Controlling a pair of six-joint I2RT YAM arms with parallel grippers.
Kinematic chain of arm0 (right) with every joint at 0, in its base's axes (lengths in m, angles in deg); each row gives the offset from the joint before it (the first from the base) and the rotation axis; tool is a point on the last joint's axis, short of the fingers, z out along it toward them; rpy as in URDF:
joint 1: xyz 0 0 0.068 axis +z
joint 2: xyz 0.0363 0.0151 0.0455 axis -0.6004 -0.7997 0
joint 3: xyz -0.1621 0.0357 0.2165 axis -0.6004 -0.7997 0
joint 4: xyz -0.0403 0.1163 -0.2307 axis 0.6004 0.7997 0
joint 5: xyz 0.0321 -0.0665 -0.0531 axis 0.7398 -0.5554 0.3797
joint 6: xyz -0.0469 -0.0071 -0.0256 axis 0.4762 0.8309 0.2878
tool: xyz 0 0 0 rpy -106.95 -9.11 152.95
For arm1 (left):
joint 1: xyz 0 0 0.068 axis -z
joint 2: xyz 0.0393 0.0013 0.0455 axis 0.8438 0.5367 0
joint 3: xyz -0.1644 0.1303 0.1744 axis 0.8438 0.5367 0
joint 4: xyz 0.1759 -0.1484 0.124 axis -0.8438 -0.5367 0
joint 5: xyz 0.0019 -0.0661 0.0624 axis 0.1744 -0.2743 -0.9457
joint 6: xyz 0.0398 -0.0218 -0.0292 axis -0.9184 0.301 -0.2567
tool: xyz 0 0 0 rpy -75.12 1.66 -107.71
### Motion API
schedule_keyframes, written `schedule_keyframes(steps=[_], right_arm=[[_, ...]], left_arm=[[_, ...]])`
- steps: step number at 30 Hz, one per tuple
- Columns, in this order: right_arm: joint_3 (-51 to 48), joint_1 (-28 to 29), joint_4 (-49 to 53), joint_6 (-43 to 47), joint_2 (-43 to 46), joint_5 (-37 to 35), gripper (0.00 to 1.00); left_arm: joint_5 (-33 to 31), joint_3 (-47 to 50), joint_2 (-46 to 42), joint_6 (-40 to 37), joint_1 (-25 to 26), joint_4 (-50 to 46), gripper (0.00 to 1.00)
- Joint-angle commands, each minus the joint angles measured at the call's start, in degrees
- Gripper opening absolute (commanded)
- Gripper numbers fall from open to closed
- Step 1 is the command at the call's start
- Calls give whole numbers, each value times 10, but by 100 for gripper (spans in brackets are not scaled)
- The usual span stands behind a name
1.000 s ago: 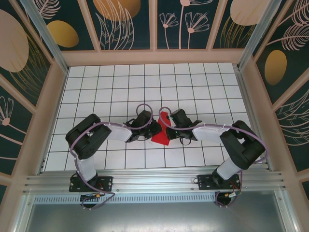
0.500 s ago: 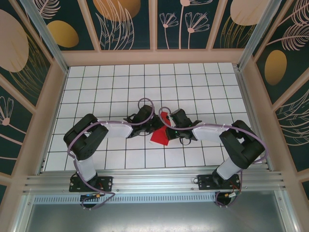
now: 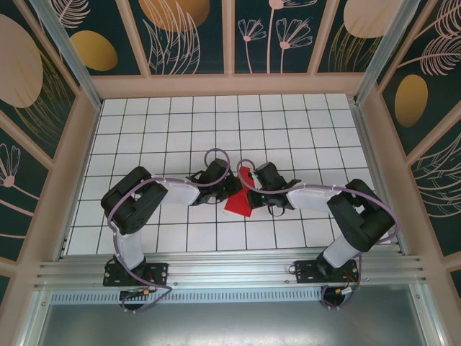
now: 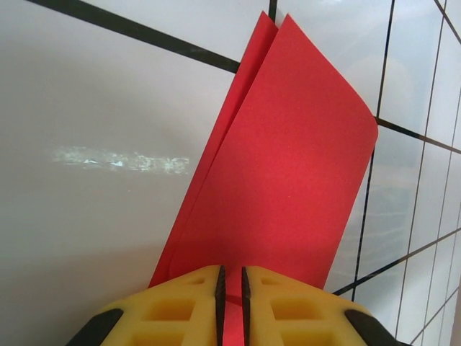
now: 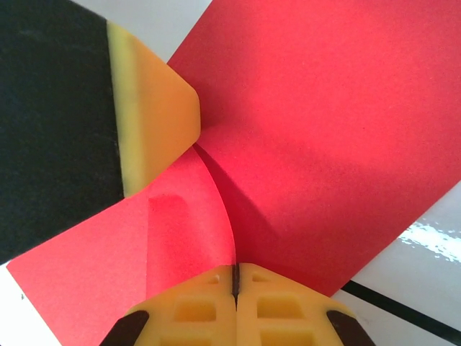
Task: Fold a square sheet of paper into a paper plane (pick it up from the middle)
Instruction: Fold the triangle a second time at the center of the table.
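**Red sheet pinched by the right gripper only at mid-table**

Red and creased, the sheet of paper (image 3: 238, 202) sits at the middle of the white gridded table (image 3: 144, 137), a small wedge with its narrow end toward 12 o'clock and its wide end toward 6. From above, the left gripper (image 3: 232, 190) meets it from 9 o'clock and the right gripper (image 3: 251, 189) from 3 o'clock, so the paper lies between the two tips.

From the left wrist, the left gripper (image 4: 230, 288) sits at 6 o'clock with its yellow fingers (image 4: 180, 306) drawn in to a thin slot, and the red paper runs down into that slot: the jaws are not yet clamped on the sheet. The sheet of paper (image 4: 281, 166) rises from there toward 12 and 1 o'clock, and a second layer shows along its 11 o'clock edge.

From the right wrist, the right gripper (image 5: 235, 285) at 6 o'clock has its yellow pads (image 5: 194, 313) pressed together on a curled flap of the sheet of paper (image 5: 324, 122). The rest of the paper spreads toward 1 and 2 o'clock. A yellow-and-black finger (image 5: 155, 108) of the left gripper touches the paper at 10 o'clock.
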Motion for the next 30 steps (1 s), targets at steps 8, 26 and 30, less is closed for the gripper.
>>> schedule_keyframes(steps=[8,26,30], right_arm=[[-9,-5,5,-10,-9,3,1],[-9,-5,-3,-17,-9,7,1],[-9,-5,-2,-16,-9,5,1]], left_arm=[[-28,-24,-35,-48,-11,-67,20],[87,28,-37,30,-6,68,13],[80,18,-9,27,-6,63,12]])
